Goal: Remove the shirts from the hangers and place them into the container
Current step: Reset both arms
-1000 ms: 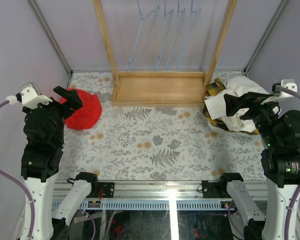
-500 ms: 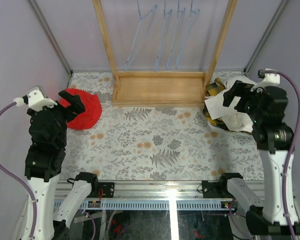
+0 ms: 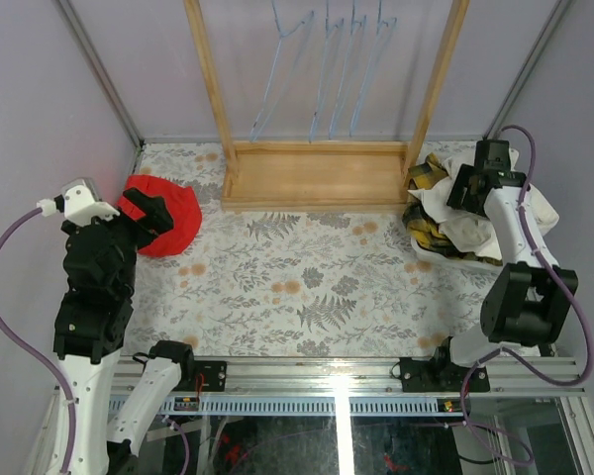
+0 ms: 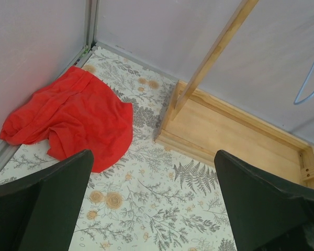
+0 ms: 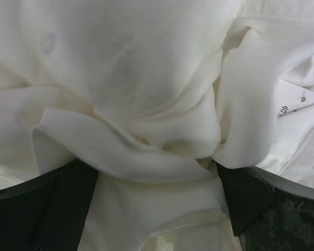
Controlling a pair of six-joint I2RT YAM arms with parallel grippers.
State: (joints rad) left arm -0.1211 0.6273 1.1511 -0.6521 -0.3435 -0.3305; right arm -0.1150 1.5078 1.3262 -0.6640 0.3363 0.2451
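Several bare light-blue hangers (image 3: 329,69) hang on the wooden rack at the back; one shows as a wire loop (image 4: 310,83) in the left wrist view. The shirts lie heaped at the right: white ones (image 3: 445,213) and a yellow-and-black plaid one (image 3: 422,178). They hide most of the white container (image 3: 453,261). My right gripper (image 3: 463,194) is pressed down onto this heap, open. In its wrist view a white shirt (image 5: 136,68) fills the frame, and folds bulge between the spread fingers of the gripper (image 5: 154,204). My left gripper (image 3: 158,213) hovers open at the left, holding nothing (image 4: 157,209).
A red cloth (image 3: 168,220) lies crumpled by the left wall, just beyond the left fingers (image 4: 73,120). The wooden rack base (image 3: 317,176) and its two uprights stand at the back middle (image 4: 235,130). Purple walls close in the floral tabletop (image 3: 307,277).
My right arm has swung from upright at the near right forward and down, putting its gripper onto the shirt heap. The left arm has drawn back slightly toward the near edge.
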